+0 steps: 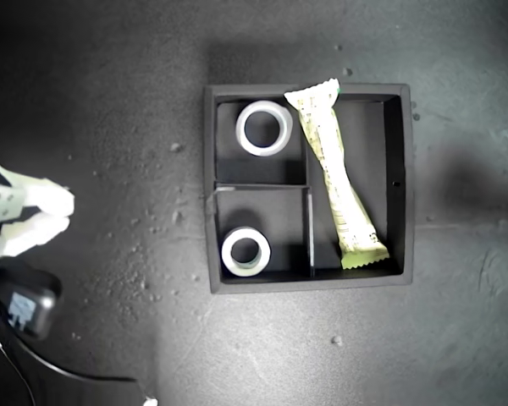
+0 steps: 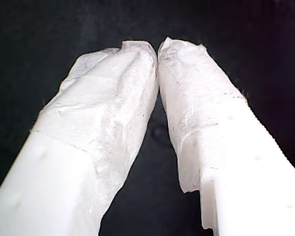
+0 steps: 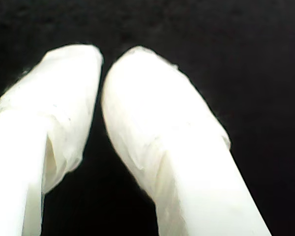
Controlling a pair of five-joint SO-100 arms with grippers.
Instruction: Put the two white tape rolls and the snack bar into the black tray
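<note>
Here, the dark grey, speckled tabletop (image 1: 110, 127) fills the exterior view, and on it, toward that view's right, sits the square matte black tray (image 1: 408, 186) with raised walls and thin dividers. All three loose items lie inside it. The long narrow snack bar (image 1: 332, 173) in its cream to pale yellow-green crimped wrapper with small print lies slantwise in the long compartment on the exterior view's right, its upper crimped end resting over the tray's far wall and its lower end near the near wall. The first white tape roll (image 1: 264, 128), a ring with a wide round hole, lies flat in the small upper compartment on the exterior view's left of the bar, close beside it. The second white tape roll (image 1: 245, 251), a like ring, lies flat in the small lower compartment, against its near wall.

At the exterior view's left edge an arm's white tape-wrapped gripper shows, well apart from the tray, with a black block and cable below it; the wrist views do not show which arm it is.

My first gripper (image 2: 157, 49) holds nothing: its two white wrapped fingers (image 2: 113, 113) meet at the tips, touching each other, above plain dark surface. My second gripper (image 3: 102, 64) is likewise empty, its blurred white fingers (image 3: 152, 128) drawn nearly together with only a thin dark slit between the tips.
</note>
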